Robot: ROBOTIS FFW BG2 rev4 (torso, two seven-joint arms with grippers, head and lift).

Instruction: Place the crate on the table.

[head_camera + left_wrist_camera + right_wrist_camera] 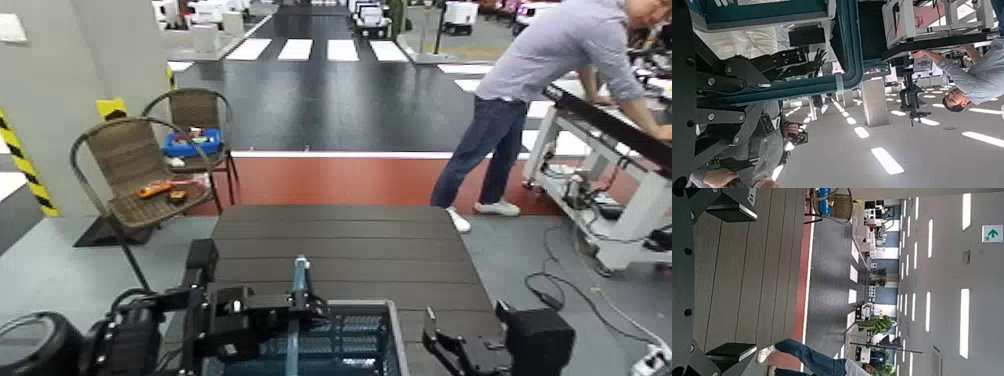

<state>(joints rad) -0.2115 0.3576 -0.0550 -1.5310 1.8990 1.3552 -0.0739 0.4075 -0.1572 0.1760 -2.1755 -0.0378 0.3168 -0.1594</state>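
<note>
The teal-blue crate point(345, 345) sits low in the head view, over the near edge of the dark slatted table point(330, 240). I cannot tell whether it rests on the top. Its light-blue handle point(298, 285) stands upright. My left gripper point(292, 305) is shut on that handle. In the left wrist view the teal handle bar point(850, 55) runs between the black fingers point(797, 59). My right gripper point(452, 350) is open and empty, just right of the crate. Its fingers point(731, 205) stand wide apart over the table slats point(750, 274).
Two wicker chairs stand at the left; the far one holds a small blue box with red items point(190, 143), the near one an orange tool point(160, 188). A person point(540, 70) leans on a white-framed workbench point(610, 125) at the right. Cables point(570, 285) lie on the floor.
</note>
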